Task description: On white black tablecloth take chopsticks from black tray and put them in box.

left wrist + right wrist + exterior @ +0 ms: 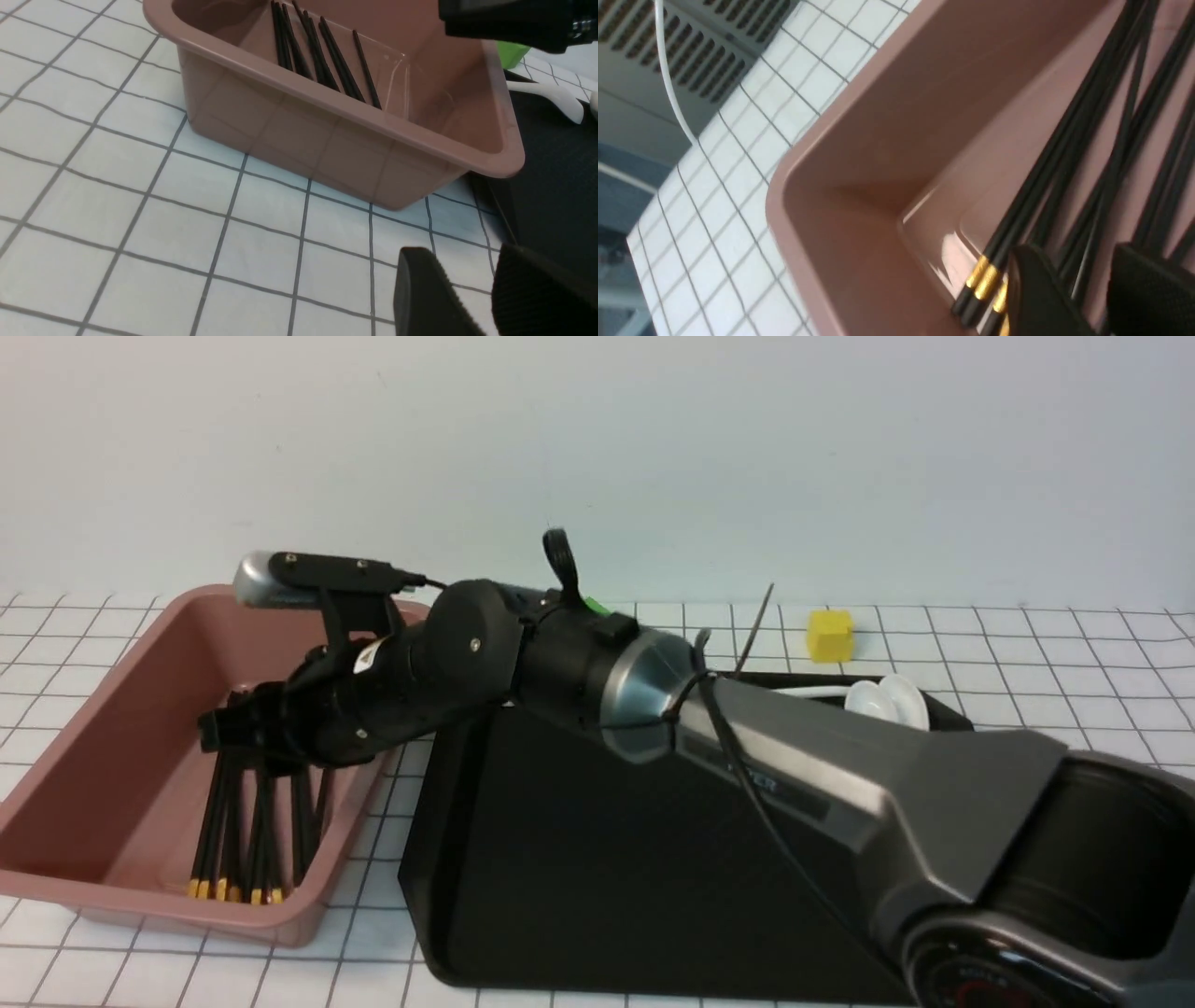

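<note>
So the chopsticks [231, 831] are lying in the pink box [103, 756], just beside the tray [653, 868]. Right tool [1073, 261] is over them inside the box, fingers spread; left tool [462, 261] is spread too, outside the box.

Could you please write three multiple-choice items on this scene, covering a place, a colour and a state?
1. Where are the banded chopsticks?
A) On the tablecloth
B) Inside the box
C) Behind the black tray

2. What colour is the small cube beyond the tray?
A) Yellow
B) Blue
C) Red

3. How do the right gripper's jaws stand?
A) Pressed together
B) Out of view
C) Apart

Answers:
1 B: the chopsticks lie on the floor of the pink box.
2 A: the cube past the far edge of the black tray is yellow.
3 C: the right wrist view shows a gap between the fingertips of the right gripper.
</note>
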